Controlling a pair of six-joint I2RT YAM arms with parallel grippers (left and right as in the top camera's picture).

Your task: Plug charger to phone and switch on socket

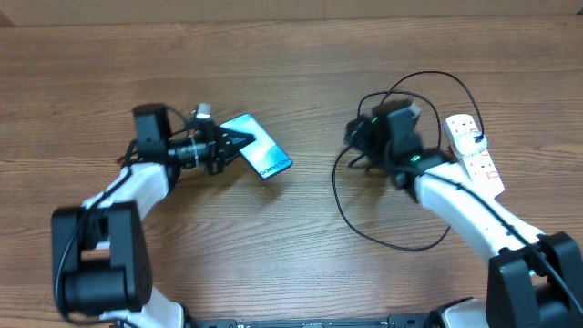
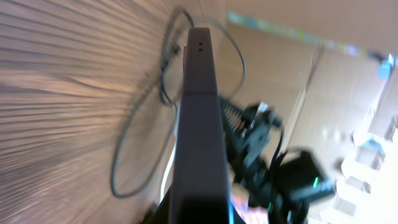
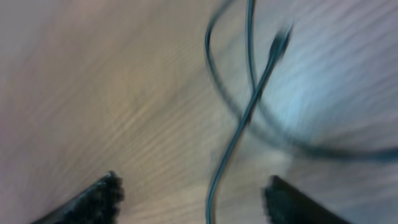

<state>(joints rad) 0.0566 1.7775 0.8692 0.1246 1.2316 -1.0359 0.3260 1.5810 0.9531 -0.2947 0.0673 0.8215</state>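
My left gripper (image 1: 228, 148) is clenched on one end of the phone (image 1: 264, 153), which shows edge-on in my left wrist view and sits left of the middle of the table (image 1: 291, 55). My right gripper (image 3: 193, 185) hangs with jaws spread, grasping nothing. The charger (image 3: 245, 118) cable, blurred, runs loose between them. The socket (image 1: 475, 150) lies at the far right.

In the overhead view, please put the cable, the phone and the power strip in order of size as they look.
1. cable: its loops spread widest.
2. power strip: it looks longer than the phone.
3. phone: it is partly hidden.
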